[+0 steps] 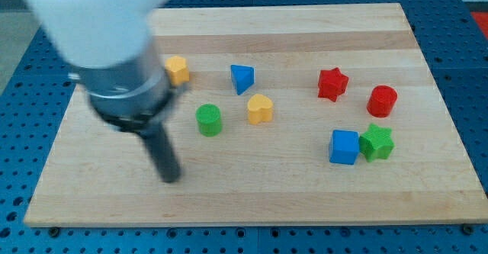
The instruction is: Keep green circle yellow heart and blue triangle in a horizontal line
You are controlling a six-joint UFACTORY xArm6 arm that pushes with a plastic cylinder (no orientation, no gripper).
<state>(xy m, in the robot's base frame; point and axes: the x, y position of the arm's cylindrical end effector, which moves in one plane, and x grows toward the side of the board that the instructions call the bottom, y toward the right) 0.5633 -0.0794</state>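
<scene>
Tip [171,178] at seven o'clock from green circle [208,120], apart; yellow heart [259,110] beside it, blue triangle [242,78] at one. No jaws, bare rod.

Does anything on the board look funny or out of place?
Nothing is broken or tipped. For a level line, though, the blue triangle sits higher toward the view's top than the green circle and yellow heart, which sit nearly level. My tip is below-left of the green circle, touching nothing.
</scene>
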